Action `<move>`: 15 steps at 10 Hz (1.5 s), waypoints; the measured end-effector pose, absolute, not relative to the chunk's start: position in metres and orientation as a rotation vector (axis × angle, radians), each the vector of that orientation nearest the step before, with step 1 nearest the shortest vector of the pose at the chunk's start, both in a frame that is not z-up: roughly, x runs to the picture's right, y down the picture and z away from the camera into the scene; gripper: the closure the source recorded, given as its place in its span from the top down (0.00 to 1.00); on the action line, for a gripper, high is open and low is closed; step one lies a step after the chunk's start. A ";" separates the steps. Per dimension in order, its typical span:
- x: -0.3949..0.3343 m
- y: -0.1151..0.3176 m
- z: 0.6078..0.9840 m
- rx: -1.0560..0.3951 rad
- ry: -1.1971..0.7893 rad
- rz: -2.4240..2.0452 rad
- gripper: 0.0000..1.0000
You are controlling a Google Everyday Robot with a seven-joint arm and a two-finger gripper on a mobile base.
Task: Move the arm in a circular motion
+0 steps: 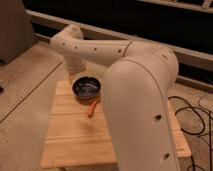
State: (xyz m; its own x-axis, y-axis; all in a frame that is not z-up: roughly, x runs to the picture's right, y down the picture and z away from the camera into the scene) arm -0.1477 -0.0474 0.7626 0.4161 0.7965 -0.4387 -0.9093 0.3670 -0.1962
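Because the task asked only for a circular sweep, the very large cream-beige robot arm of thick rounded tube segments (135,100) was itself the thing to watch. It filled the right half of the view. Its upper segment ran left to a bulbous elbow at the upper left, and from there a short segment turned down toward the far edge of the bench.

Judgement on doing the step well:
- Hold the circle at an even height above the pale slatted wooden bench (75,135).
- Keep the speed steady and close the loop where it began.
- Allow margin for the down-turned wrist, which hung just behind the dark round bowl (86,87).
- Keep the sweep off the loose black cables on the speckled floor (192,117), to the right of the bench.
- A thin orange object (93,107) lay on the slats just in front of the bowl. A low pass would likely knock it.

Hidden or unclear:
- The near arm segment covered the right part of the bench, so whatever stood there could not be seen.
- The arm's base was cut off at the lower edge.
- What the orange object was could not be made out.
- The gripper (76,73) sat at the wrist's lower end, above the bench's far edge. Whether its jaws were apart or together could not be told.
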 end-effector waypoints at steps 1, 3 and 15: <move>-0.158 -0.037 0.756 -0.453 0.268 1.088 0.65; -0.173 -0.017 0.742 -0.470 0.235 1.067 0.65; -0.015 0.026 0.679 -0.398 0.310 1.449 0.65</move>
